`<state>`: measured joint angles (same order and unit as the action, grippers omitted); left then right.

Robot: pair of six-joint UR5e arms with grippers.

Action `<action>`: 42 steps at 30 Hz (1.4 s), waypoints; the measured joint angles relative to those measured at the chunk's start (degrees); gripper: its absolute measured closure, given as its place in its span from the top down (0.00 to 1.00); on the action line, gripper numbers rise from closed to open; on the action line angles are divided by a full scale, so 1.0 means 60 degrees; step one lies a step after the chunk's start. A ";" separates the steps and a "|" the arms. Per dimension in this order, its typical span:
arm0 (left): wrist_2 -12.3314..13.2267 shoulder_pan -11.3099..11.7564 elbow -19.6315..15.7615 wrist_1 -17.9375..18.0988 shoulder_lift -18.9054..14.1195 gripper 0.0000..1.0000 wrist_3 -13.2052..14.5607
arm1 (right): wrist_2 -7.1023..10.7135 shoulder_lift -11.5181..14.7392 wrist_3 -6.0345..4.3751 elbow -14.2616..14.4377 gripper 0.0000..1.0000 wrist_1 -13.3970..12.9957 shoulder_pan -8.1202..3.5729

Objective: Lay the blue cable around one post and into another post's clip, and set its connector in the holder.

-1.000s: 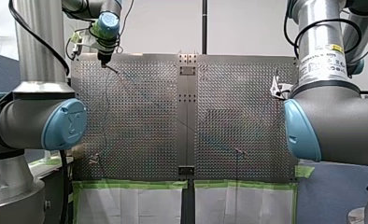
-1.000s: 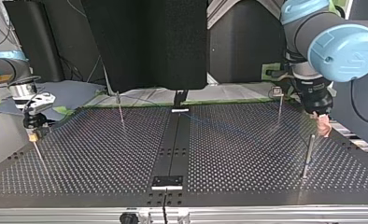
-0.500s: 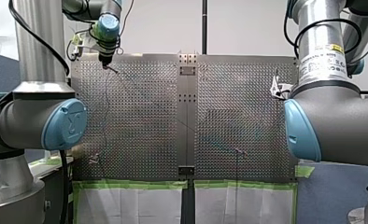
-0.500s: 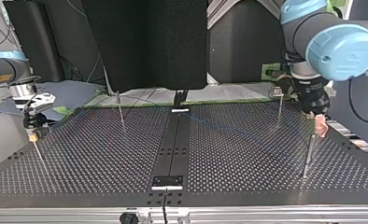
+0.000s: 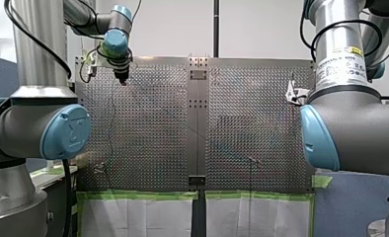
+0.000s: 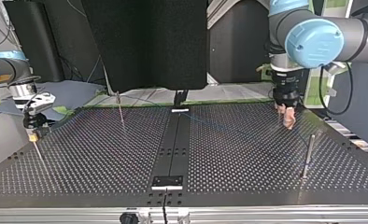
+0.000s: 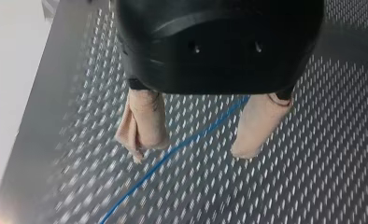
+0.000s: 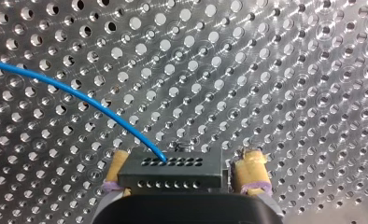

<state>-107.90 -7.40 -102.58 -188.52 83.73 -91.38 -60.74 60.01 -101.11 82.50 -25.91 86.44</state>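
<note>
The thin blue cable (image 7: pixel 173 154) lies on the perforated plate and runs between the beige pads (image 7: pixel 142 123) of my left gripper (image 7: pixel 191 151), which is open. In the top view this gripper (image 6: pixel 287 119) hangs at the far right of the plate, where the cable (image 6: pixel 229 130) shows faintly. The cable (image 8: pixel 79 95) ends in a black connector (image 8: pixel 170 170) that sits between the yellow pads (image 8: pixel 250 168) of my right gripper (image 8: pixel 182 163), with a small gap at one side. That gripper (image 6: pixel 31 133) stands at the top view's left edge, above a thin post (image 6: pixel 38 154).
A steel post (image 6: pixel 307 156) stands at the top view's near right and a thinner one (image 6: pixel 120 109) at the far left of centre. A dark strip (image 6: pixel 175 144) runs down the plate's middle, with a small block (image 6: pixel 168 182) at its near end.
My left gripper has left the near right post and moved toward the far edge and the top view's left. My right arm has not moved.
</note>
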 joint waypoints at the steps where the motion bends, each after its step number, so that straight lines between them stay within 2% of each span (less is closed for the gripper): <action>1: 0.0078 -0.0076 -0.0080 0.0076 0.0027 1.00 -0.0078 | -0.0001 0.0000 0.0000 0.0000 1.00 0.0000 0.0000; 6: 0.0516 -0.0550 -0.0556 0.0555 0.0394 1.00 -0.0553 | 0.0000 0.0000 0.0000 0.0000 1.00 0.0000 0.0000; 8: 0.0537 -0.0701 -0.0709 0.0703 0.0537 1.00 -0.0671 | 0.0000 0.0000 0.0001 0.0000 1.00 0.0000 0.0000; 11: 0.0398 -0.0957 -0.0965 0.0962 0.0789 1.00 -0.0728 | 0.0000 0.0000 0.0000 0.0000 1.00 0.0000 0.0000; 27: -0.1059 -0.2555 -0.2562 0.2556 0.2385 1.00 -0.0805 | -0.0001 0.0000 0.0000 0.0000 1.00 0.0000 0.0000; 42: -0.1169 -0.3933 -0.3943 0.3940 0.3765 1.00 -0.0796 | -0.0001 0.0000 0.0000 0.0000 1.00 0.0000 0.0000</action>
<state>-114.91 -31.00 -126.23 -164.89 106.32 -96.15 -60.75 60.01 -101.10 82.50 -25.91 86.44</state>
